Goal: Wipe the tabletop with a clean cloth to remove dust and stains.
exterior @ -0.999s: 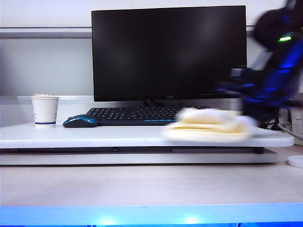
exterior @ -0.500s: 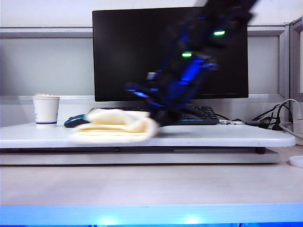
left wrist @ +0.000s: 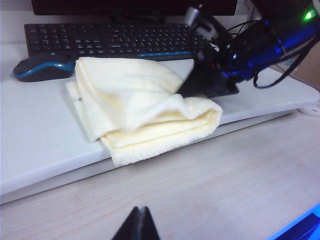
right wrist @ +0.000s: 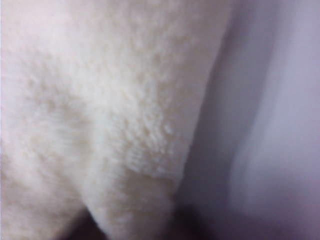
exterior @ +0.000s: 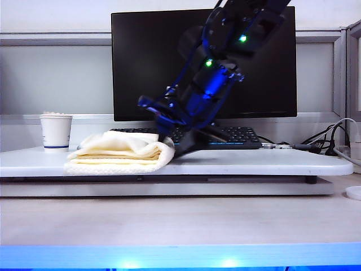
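Now, find the cloth (exterior: 121,152) folded thick on the left part of the white tabletop (exterior: 254,164), just in front of the keyboard (left wrist: 115,37) and just beside the mouse (left wrist: 42,67), with one corner hanging a little over the front edge above the wooden desk (left wrist: 225,170). Note the paper cup (exterior: 55,131) near its far left end, close enough to get knocked.

To wipe well from here, probably best to keep flat, even pressure on the top of the fold. Drag rather than shove, so the layers do not roll up. Stop short of the cup and the mouse. Pull the overhanging corner back onto the board before the next pass, or risk sliding the whole thing off. Cover the bare right half in overlapping strokes.

Look to the right gripper (exterior: 172,144) at the cloth's right end, reached across the middle in front of the monitor (exterior: 146,56), arm slanting down steeply from the upper right, dark finger (left wrist: 207,82) laid against the fold. Cannot tell whether pinching the cloth or merely pressing on it: just terry, pale board and the dark fingertips at the bottom edge in the right wrist view. See the left gripper (left wrist: 137,227) well apart, low over the desk in front of the board, tips pressed together on nothing.
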Available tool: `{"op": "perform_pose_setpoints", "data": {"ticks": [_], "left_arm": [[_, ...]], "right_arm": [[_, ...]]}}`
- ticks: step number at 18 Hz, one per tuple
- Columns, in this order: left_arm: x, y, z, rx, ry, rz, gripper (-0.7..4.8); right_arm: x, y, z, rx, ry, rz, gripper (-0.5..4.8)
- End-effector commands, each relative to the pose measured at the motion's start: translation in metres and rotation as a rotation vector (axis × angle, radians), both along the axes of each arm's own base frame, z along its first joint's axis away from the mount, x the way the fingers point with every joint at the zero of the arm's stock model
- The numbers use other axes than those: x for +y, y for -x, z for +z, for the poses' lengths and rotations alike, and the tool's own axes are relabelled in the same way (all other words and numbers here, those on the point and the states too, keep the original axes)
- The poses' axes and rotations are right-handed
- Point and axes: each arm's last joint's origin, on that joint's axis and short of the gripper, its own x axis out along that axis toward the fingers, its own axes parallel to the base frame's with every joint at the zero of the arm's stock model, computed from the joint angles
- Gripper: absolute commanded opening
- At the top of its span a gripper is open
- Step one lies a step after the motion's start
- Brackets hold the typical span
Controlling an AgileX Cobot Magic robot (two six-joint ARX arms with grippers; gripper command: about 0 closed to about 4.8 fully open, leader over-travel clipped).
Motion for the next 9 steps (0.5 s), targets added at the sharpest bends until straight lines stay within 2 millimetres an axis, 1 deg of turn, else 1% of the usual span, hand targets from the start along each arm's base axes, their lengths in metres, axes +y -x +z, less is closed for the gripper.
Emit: {"op": "perform_pose_setpoints", "data": {"ticks": [1,2,3,6,7,8,9], "left_arm": [[0.0,0.0,0.0,0.003,0.0,-0.007,-0.05],[0.0,0.0,0.0,0.003,0.0,-0.007,-0.06],[0.0,0.0,0.0,0.003,0.0,-0.006,-0.05],[0.0,0.0,0.0,0.003,0.0,-0.006,-0.05],[0.0,0.0,0.0,0.003,0.0,-0.006,-0.05],[0.0,0.0,0.0,0.003,0.0,-0.007,-0.05],[0.0,0.0,0.0,0.003,0.0,-0.006,-0.05]], "right_arm": [[-0.001,0.004,0.024,-0.07,-0.04,0.013,3.25],[-0.002,0.006,0.037,-0.107,-0.063,0.013,3.55],[-0.004,0.008,0.047,-0.14,-0.07,0.021,3.66],[-0.016,0.02,0.089,-0.283,-0.061,0.05,3.66],[-0.023,0.025,0.105,-0.34,-0.049,0.049,3.66],[-0.035,0.034,0.128,-0.423,-0.023,0.031,3.66],[-0.045,0.039,0.143,-0.469,-0.013,0.018,3.66]]}}
